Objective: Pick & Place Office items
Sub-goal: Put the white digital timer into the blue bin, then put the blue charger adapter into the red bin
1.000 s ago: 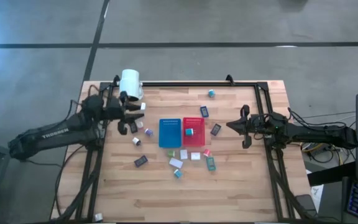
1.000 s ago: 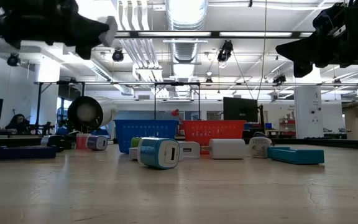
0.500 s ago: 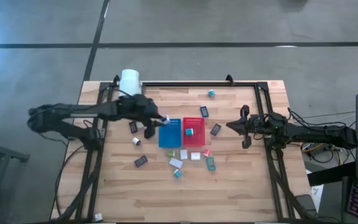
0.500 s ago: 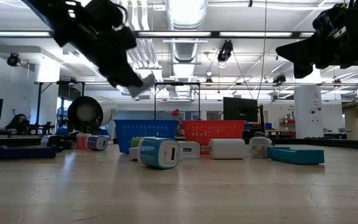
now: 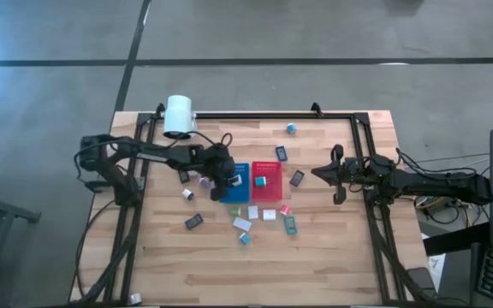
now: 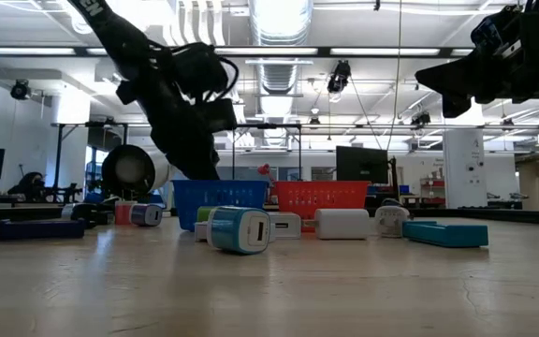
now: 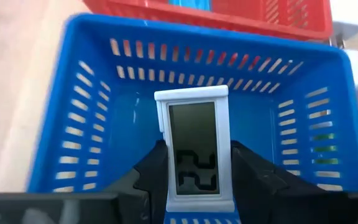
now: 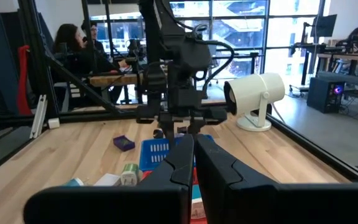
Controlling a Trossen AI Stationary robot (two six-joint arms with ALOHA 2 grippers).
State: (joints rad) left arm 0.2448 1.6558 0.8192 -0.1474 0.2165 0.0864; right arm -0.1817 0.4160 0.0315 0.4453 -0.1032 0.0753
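Left wrist view: left gripper (image 7: 194, 180) clamped on a white-framed block with a dark face (image 7: 193, 149), held upright between the fingers and hanging over the inside of the blue tray (image 7: 73, 124). High view puts that gripper (image 5: 225, 181) at the blue tray's (image 5: 240, 194) 9 o'clock edge, near table centre; red tray (image 5: 268, 190) touching it at 3 o'clock with a teal item (image 5: 261, 180) already inside. Other small office items lie loose on the table (image 5: 332, 257), mostly from 5 to 8 o'clock of the trays, a few at 1 o'clock. Right gripper (image 5: 335, 174) fully closed, holding nothing, parked well off at 3 o'clock. Step in hand, as I judge it: the drop. Best to bring the block toward the tray's middle, clear of the perforated wall, lower it close to the floor before letting go so it does not bounce out, then lift straight up without snagging the rim.
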